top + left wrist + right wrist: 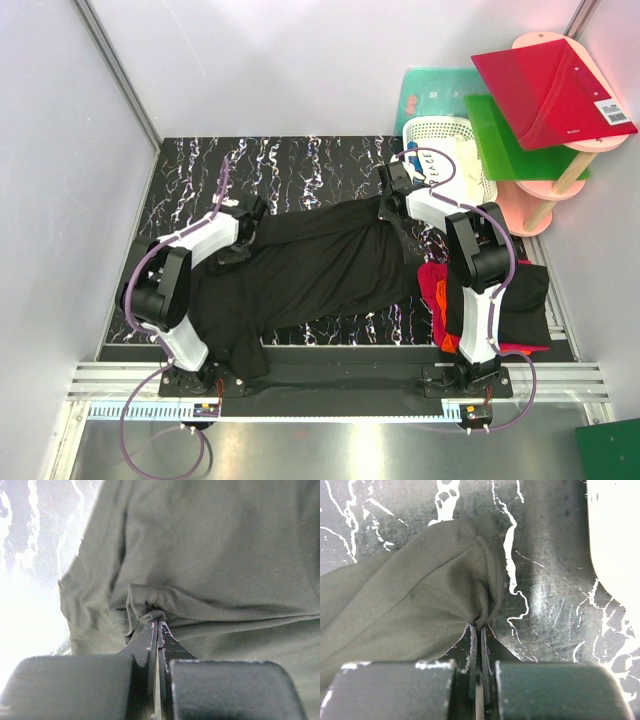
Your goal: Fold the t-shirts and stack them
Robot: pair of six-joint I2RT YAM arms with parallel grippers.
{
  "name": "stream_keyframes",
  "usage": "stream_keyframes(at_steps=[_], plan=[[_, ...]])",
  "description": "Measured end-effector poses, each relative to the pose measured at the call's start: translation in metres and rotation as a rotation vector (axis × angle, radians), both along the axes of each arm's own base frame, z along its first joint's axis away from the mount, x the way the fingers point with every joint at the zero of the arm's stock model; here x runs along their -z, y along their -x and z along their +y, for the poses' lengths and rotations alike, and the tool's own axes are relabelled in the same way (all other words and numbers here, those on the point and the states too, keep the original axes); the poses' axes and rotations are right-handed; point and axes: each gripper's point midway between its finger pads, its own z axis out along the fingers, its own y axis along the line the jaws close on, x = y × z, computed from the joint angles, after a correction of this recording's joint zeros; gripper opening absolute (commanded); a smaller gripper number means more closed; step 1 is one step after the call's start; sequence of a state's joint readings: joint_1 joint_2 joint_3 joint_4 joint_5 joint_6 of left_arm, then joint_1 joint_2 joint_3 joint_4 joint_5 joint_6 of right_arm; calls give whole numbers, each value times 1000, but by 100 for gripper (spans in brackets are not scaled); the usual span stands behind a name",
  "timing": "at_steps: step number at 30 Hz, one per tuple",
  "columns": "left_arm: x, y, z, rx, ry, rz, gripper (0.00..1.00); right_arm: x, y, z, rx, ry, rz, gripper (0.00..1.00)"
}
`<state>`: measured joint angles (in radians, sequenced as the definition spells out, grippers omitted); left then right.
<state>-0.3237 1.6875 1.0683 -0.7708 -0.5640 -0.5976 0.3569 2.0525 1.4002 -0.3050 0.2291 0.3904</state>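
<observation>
Pale, evenly lit wall panels [300, 60] joined by aluminium corner posts [118, 75] enclose a black tabletop [300, 160] veined in white, with an aluminium rail [330, 385] along its near edge and a pink tiered shelf stand [522, 208] at the far right.

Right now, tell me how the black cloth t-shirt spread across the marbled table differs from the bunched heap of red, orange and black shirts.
The black t-shirt lies spread mid-table; the heap is bunched at the right edge. The left gripper and right gripper are both shut on the black t-shirt; neither holds the heap. The t-shirt is one colour, the heap mixed. Both are soft cloth.
</observation>
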Motion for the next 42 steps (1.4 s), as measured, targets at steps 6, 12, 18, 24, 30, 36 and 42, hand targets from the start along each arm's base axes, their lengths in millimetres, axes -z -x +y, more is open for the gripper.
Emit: stream_keyframes(at_steps=[6,12,18,24,30,36,42], plan=[[8,15,-19,69,-22,42,36,0,1,-4,19,17,0,10],[-1,27,-69,242,-38,3,99,0,1,-6,25,25,2,37],[-40,22,-59,209,-52,-145,99,-3,11,-12,8,51,13,69],[-83,-13,-38,125,-68,-292,0,-38,17,-12,-22,22,-72,27],[-77,-83,-13,37,-66,-265,0,-79,-5,9,-72,-81,-214,0],[-38,-133,-21,53,-24,-168,0,-74,-18,32,-139,-151,-201,0],[-9,-124,-23,62,6,-52,0,-43,-18,38,-158,-150,-103,0]])
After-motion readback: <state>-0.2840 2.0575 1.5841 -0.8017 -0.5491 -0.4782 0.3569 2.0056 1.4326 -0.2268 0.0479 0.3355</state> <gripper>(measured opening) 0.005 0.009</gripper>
